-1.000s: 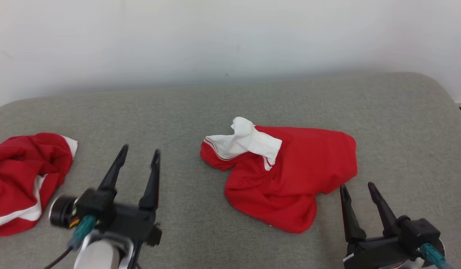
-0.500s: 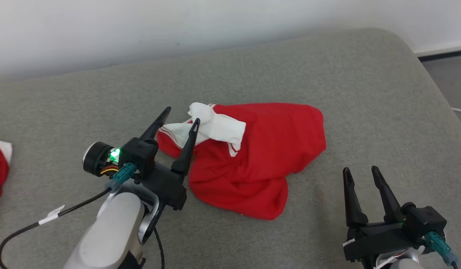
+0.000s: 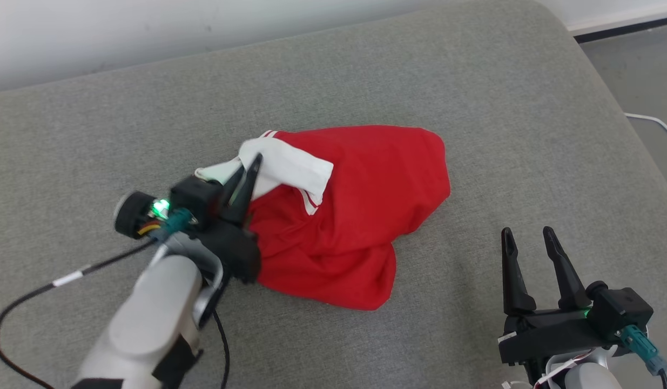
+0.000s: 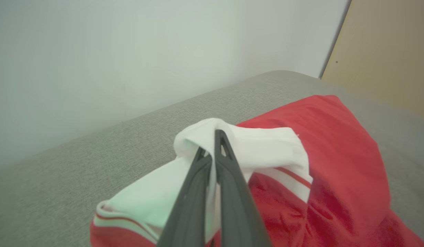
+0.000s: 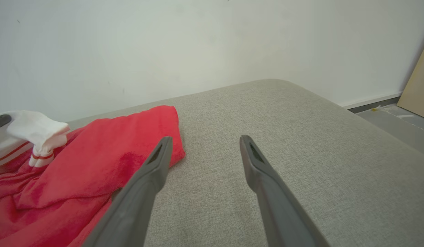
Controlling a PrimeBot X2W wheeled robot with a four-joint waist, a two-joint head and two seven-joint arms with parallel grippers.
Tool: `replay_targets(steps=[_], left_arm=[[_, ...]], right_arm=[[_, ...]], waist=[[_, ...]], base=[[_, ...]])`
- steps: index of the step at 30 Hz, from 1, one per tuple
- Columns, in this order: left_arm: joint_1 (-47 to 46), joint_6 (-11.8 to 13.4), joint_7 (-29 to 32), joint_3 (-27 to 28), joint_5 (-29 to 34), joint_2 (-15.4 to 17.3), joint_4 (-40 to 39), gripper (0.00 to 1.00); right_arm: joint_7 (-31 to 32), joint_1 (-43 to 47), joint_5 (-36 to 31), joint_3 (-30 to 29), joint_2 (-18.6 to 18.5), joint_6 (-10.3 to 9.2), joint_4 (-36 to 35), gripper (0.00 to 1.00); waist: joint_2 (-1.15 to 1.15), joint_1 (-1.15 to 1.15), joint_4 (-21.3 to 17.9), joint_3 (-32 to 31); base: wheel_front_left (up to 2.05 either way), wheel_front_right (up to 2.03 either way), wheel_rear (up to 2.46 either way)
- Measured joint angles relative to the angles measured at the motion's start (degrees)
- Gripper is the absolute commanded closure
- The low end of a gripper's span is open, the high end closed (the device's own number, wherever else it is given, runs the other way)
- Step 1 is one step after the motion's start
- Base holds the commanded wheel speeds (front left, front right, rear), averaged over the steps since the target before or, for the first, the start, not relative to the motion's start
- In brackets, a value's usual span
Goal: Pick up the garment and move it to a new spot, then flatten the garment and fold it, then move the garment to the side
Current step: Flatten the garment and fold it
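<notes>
The garment (image 3: 365, 205) is a crumpled red shirt with a white striped sleeve (image 3: 290, 167), lying mid-surface on the grey cushion (image 3: 473, 81). My left gripper (image 3: 248, 172) is shut on the white sleeve at the garment's left end; in the left wrist view its fingers (image 4: 229, 171) pinch the white fabric (image 4: 266, 147) between them. Down at the lower right my right gripper (image 3: 527, 240) stands open over bare cushion, apart from the garment. From the right wrist camera the red garment (image 5: 95, 164) lies left of the open fingers (image 5: 157, 161).
The grey cushion's right edge (image 3: 608, 92) drops to a grey floor with a white cable (image 3: 652, 121). A pale wall (image 3: 149, 32) runs behind. A tan board (image 4: 387, 51) leans at the right in the left wrist view. A black cable (image 3: 41, 292) trails from my left arm.
My left gripper reached right onto the white sleeve and shut on it. The head camera turned right and down, so the second red cloth at the left left the picture. Right gripper stayed open.
</notes>
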Motion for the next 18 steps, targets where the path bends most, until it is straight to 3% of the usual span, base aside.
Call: replay_targets(steps=[5, 8, 18], left_arm=[[-2.9, 0.0, 0.0, 3.9, 0.0, 1.4, -1.8, 1.00], [-6.8, 0.0, 0.0, 6.2, 1.1, 4.4, -3.9, 1.00], [-20.2, 0.0, 1.1, 5.8, 3.4, 11.9, -10.5, 1.00]], right_arm=[[0.0, 0.0, -0.1, -0.1, 0.2, 0.00, 0.1, 0.00], [0.0, 0.3, -0.1, 0.0, 0.3, 0.00, 0.5, 0.00], [0.0, 2.6, 0.0, 0.5, 0.5, 0.00, 2.0, 0.00]], waist=[[0.00, -0.01, 1.1, -0.4], [0.00, -0.01, 2.4, -1.8], [0.00, -0.01, 4.6, -6.4]], base=[[0.00, 0.00, 0.00], [0.00, 0.00, 0.00], [0.00, 0.00, 0.00]])
